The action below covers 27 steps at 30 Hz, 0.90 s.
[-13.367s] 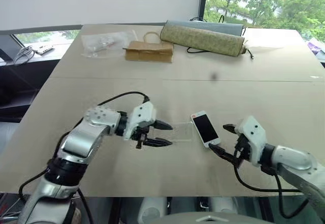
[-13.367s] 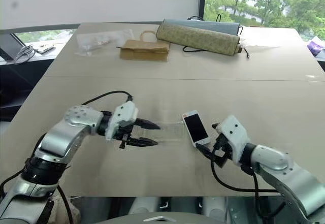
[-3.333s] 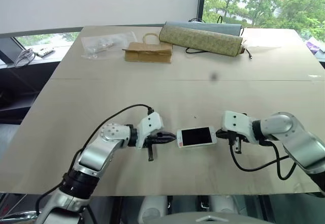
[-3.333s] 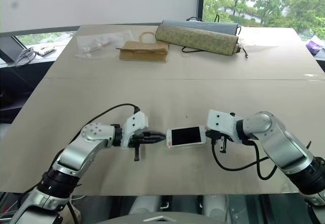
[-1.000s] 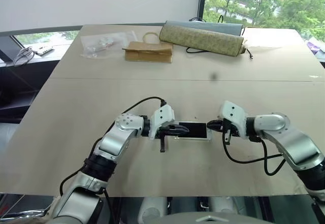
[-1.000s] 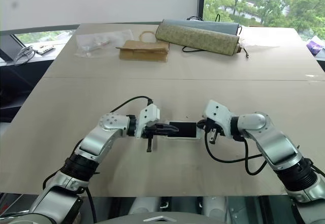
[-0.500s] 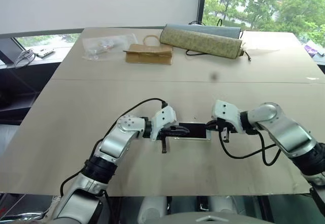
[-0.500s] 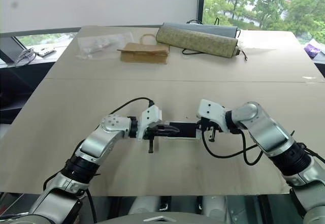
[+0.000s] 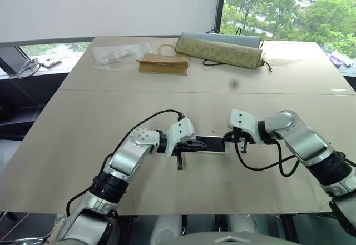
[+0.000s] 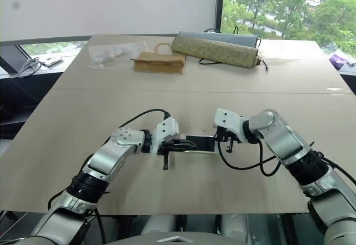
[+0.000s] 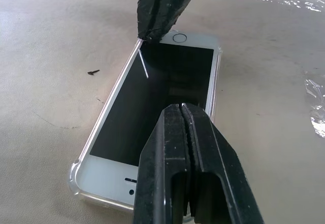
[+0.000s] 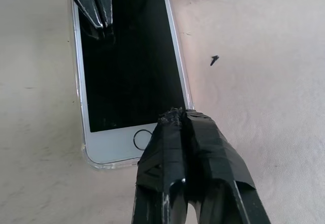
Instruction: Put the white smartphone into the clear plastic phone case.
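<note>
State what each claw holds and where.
Nothing held. Both the left claw and right claw are shut, tips over opposite ends of the white smartphone lying in its clear case.

Bare table [image 9: 222, 184] surrounds the white smartphone [image 9: 211, 143]; both closed grippers crowd its 2 ends.

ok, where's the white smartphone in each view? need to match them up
Left eye view: white smartphone, front centre of the table, between both grippers.
Right eye view: same place.
Left wrist view: middle of frame, screen up.
Right wrist view: upper left.
Shared landmark: the round home button, at the right gripper's end.
</note>
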### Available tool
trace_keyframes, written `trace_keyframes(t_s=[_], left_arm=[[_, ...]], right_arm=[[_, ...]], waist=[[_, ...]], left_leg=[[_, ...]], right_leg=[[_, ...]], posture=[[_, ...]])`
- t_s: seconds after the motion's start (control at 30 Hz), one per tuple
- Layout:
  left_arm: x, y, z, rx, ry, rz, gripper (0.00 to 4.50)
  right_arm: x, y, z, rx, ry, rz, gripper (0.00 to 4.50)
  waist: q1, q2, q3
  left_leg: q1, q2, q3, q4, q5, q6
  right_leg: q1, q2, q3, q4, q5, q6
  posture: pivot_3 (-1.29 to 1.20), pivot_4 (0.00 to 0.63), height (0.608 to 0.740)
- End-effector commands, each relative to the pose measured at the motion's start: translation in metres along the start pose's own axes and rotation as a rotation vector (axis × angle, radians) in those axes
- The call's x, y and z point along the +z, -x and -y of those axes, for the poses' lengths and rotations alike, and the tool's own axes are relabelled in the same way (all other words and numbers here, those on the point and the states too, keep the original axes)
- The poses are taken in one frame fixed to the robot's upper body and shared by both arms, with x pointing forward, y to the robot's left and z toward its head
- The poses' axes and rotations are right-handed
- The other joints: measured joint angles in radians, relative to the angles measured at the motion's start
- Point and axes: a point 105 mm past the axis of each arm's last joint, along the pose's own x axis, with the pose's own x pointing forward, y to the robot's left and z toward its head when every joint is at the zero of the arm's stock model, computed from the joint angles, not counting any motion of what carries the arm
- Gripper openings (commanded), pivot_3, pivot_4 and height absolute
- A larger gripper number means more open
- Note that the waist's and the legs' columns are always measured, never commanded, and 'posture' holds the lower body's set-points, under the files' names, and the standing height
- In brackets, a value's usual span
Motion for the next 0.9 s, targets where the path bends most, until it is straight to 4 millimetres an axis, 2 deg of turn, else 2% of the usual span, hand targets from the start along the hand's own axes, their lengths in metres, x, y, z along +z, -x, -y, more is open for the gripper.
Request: trace_keyframes(t_s=[0.03, 0.17, 0.27, 0.4, 0.53, 0.73, 0.9], left_arm=[[0.001, -0.002, 0.003, -0.013, -0.007, -0.006, 0.03], [0.000, -0.001, 0.002, -0.008, -0.008, -0.007, 0.03], [-0.001, -0.001, 0.002, -0.008, -0.007, -0.010, 0.03], [-0.004, 0.001, 0.002, -0.011, -0.008, -0.018, 0.03], [-0.004, 0.002, 0.002, -0.013, -0.012, -0.022, 0.03], [-0.004, 0.002, 0.001, -0.011, -0.017, -0.024, 0.03], [-0.006, 0.003, 0.002, -0.008, -0.013, -0.025, 0.03]], right_arm=[[-0.024, -0.008, -0.009, -0.007, -0.105, -0.017, 0.00], [0.018, 0.019, -0.012, -0.031, -0.067, 0.224, 0.00], [0.026, 0.032, -0.024, -0.010, -0.056, 0.258, 0.00], [0.019, 0.032, -0.037, 0.022, -0.056, 0.217, 0.00], [-0.003, 0.024, -0.038, 0.013, -0.058, 0.102, 0.00], [-0.025, 0.019, -0.040, 0.031, -0.065, -0.025, 0.00], [-0.035, 0.008, -0.039, 0.059, -0.069, -0.090, 0.00]], waist=[[0.001, 0.001, 0.001], [0.001, 0.007, 0.007], [0.001, 0.010, 0.012], [0.001, 0.011, 0.015], [0.001, 0.012, 0.018], [0.001, 0.011, 0.019], [0.001, 0.011, 0.019]], left_leg=[[0.000, 0.000, 0.000, 0.000, 0.000, 0.000], [-0.004, 0.000, 0.000, -0.001, 0.000, 0.000], [-0.008, -0.001, 0.001, -0.003, 0.000, 0.000], [-0.012, -0.001, 0.000, -0.003, 0.000, 0.000], [-0.012, -0.001, 0.000, -0.002, 0.000, 0.000], [-0.012, -0.001, 0.000, -0.002, 0.000, 0.000], [-0.011, -0.001, 0.000, -0.002, 0.000, 0.000]], right_leg=[[0.000, 0.000, 0.000, 0.000, 0.000, 0.000], [-0.002, -0.001, 0.000, -0.002, 0.000, 0.000], [-0.006, 0.000, 0.001, -0.001, 0.000, 0.000], [-0.009, 0.001, -0.001, -0.002, 0.000, 0.000], [-0.009, 0.001, -0.002, -0.003, 0.000, 0.000], [-0.009, 0.002, -0.002, -0.003, -0.002, 0.003], [-0.008, 0.002, -0.003, -0.003, -0.002, 0.003]], posture=[[0.00, 0.150, 0.740], [0.00, 0.150, 0.740], [0.00, 0.150, 0.740], [0.00, 0.150, 0.740], [0.00, 0.150, 0.740], [0.00, 0.150, 0.740], [0.00, 0.150, 0.740]])
